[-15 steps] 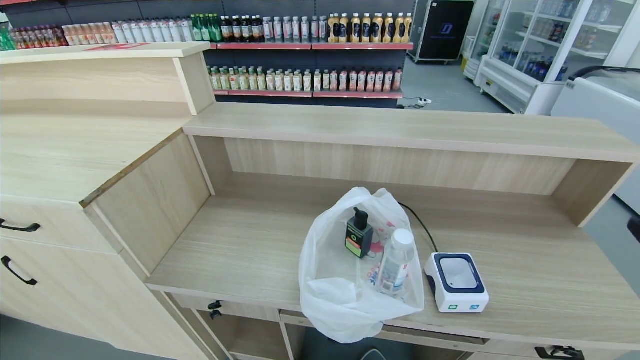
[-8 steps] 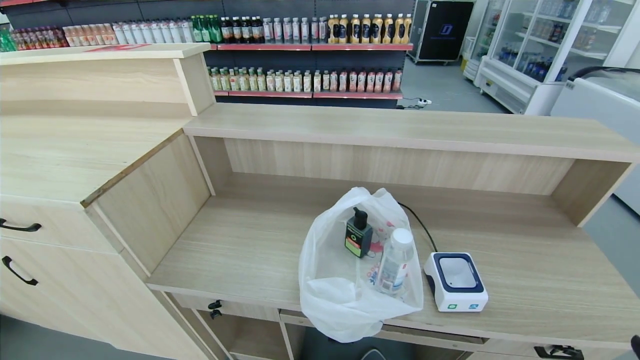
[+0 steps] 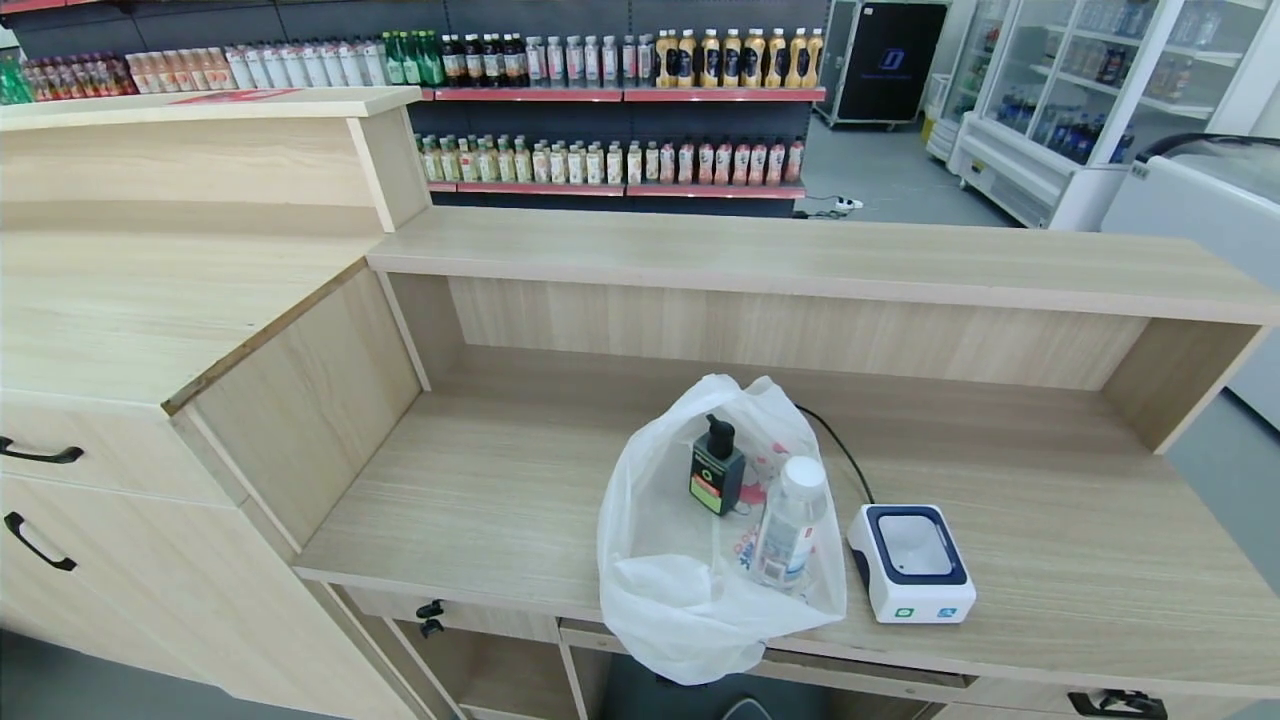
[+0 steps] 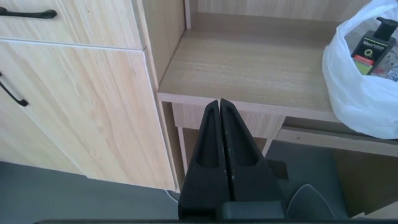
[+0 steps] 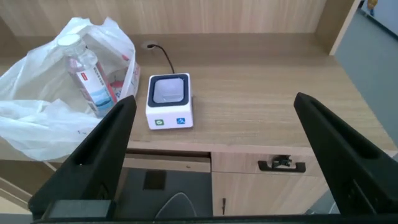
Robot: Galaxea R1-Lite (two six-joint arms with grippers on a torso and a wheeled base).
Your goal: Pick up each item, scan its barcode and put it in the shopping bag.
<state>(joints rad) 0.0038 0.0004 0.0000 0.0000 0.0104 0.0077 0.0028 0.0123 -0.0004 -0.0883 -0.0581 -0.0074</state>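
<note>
Shopping bag sits at lower centre of the head view, on the front edge of the counter, mouth open upward. In it I count two items: one dark pump bottle standing at the back and one clear water bottle leaning beside it, its long axis running from lower frame up to the cap. One scanner stands just beside the bag, on its right in the frame.

My left gripper has its fingers pressed flat together with nothing between them. It hangs above counter level, and the bag lies at the upper right of its view. My right gripper is spread wide and holds nothing. The scanner lies ahead between its fingers and the bag at upper left. I judge the right arm nearer to both. Both counted items are bagged, so I judge the task about done.
</note>
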